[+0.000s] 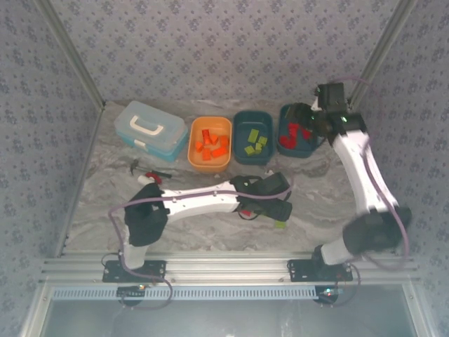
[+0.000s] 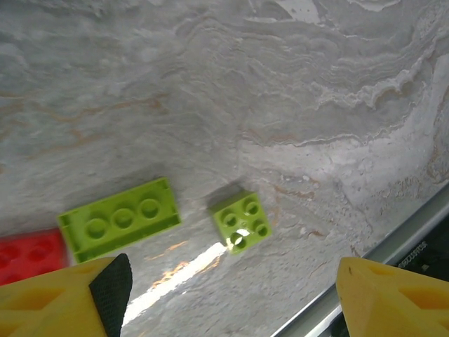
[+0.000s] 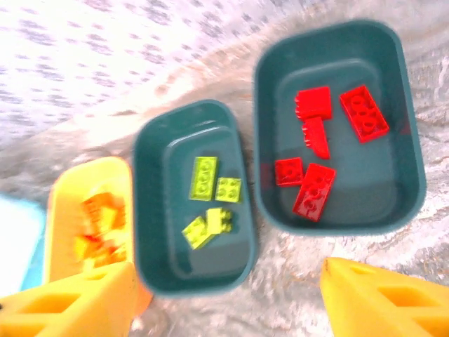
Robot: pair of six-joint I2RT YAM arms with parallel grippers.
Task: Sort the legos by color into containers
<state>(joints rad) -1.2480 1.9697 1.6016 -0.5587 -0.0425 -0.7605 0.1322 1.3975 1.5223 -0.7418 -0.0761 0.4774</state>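
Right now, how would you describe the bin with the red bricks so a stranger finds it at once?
On the far side of the table, three bins stand in a row beside a light blue case. Take the right-hand bin. Its dark teal neighbour holds green bricks; this one holds only red bricks.

The grey-veined, marble-look tabletop (image 2: 295, 91) is smooth, with a soft sheen and a bright glare streak. The lime green rectangular plastic brick (image 2: 121, 217) and the lime green square plastic brick (image 2: 242, 221) are glossy. The right dark teal rounded plastic bin (image 3: 415, 175) and the middle dark teal rounded plastic bin (image 3: 147, 203) look smooth and satiny. The near silver metal rail (image 1: 224, 265) looks brushed and dull.
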